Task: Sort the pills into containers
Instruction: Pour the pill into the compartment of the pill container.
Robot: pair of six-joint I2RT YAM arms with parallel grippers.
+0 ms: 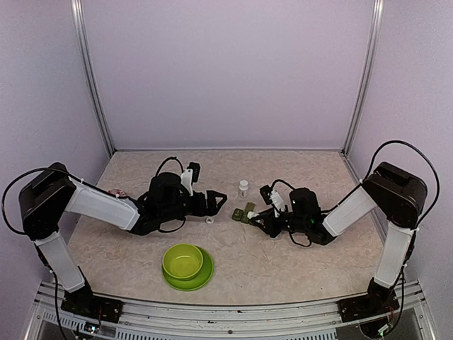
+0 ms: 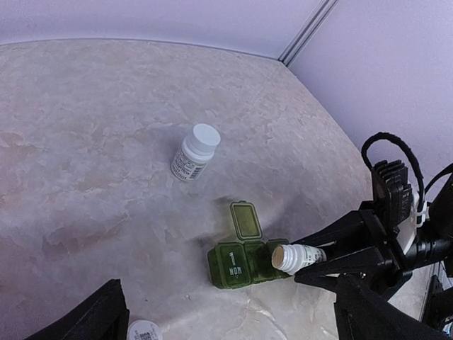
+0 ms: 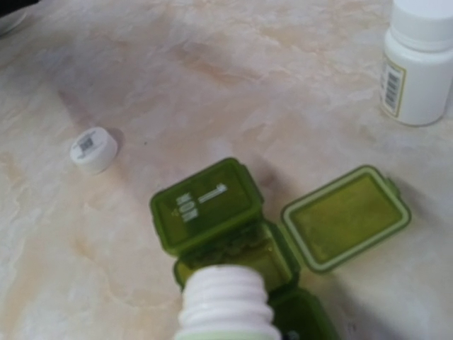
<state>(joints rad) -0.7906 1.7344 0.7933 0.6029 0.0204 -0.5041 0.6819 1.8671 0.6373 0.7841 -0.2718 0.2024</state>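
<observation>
Right gripper point(image 2: 322, 256) was clamped on an uncapped bottle point(image 2: 294, 256), its mouth over the pill box point(image 3: 205, 205) (middle lid point(image 3: 347, 216) flipped open, "MON" lid shut). The box lay on the table point(image 1: 283, 269) between the arms, near a capped bottle point(image 2: 195, 152). Left gripper point(image 1: 216, 202) hung spread wide and empty, near the loose cap point(image 3: 93, 149).

Pill box point(image 3: 205, 205) translucent green plastic, glossy; open bottle point(image 3: 225, 297) white plastic; tabletop point(image 3: 212, 71) matt, marbled

You see the whole desk point(image 1: 283, 262) from high behind; both close wrist views face the pill box point(image 3: 205, 205) from opposite sides.
</observation>
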